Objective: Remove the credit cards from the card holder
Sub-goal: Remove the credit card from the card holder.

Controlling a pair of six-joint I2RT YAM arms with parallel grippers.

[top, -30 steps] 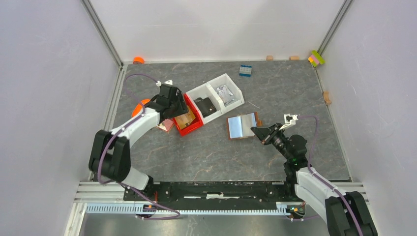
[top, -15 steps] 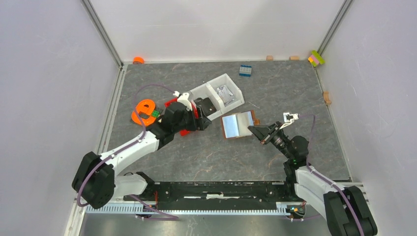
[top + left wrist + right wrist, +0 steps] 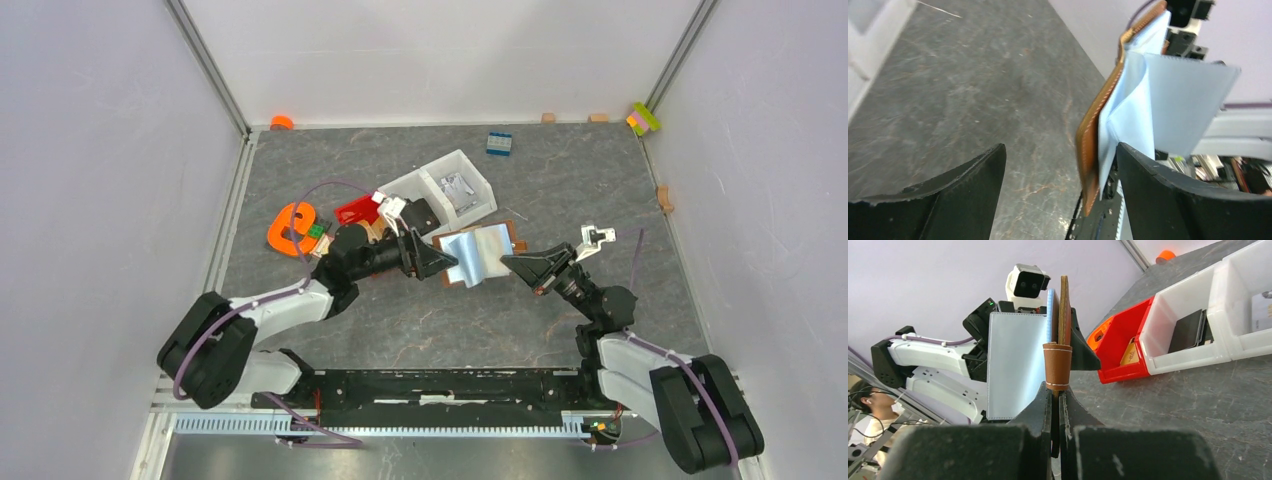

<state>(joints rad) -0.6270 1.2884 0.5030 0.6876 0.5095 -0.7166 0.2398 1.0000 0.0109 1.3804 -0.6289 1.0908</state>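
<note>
The brown card holder (image 3: 478, 255) is held off the table at the middle, open, with its pale blue inner flaps (image 3: 1015, 365) showing. My right gripper (image 3: 514, 263) is shut on the holder's brown strap tab (image 3: 1057, 365), with its jaws pressed together in the right wrist view (image 3: 1055, 390). My left gripper (image 3: 440, 262) is open right at the holder's left edge. In the left wrist view the holder's brown edge (image 3: 1088, 145) stands between the open fingers (image 3: 1060, 146), close to the right one. I cannot tell a pale blue card from the flaps. An orange-tan card (image 3: 1129, 355) lies in the red bin.
The red bin (image 3: 358, 212) and a white two-compartment bin (image 3: 462, 178) stand behind the left arm. A black wallet-like item (image 3: 420, 215) lies in the white bin. An orange object (image 3: 290, 228) is at the left, a blue brick (image 3: 499, 142) at the back.
My left gripper left the red bin and swung right to the holder's left edge. My right gripper raised the holder.
</note>
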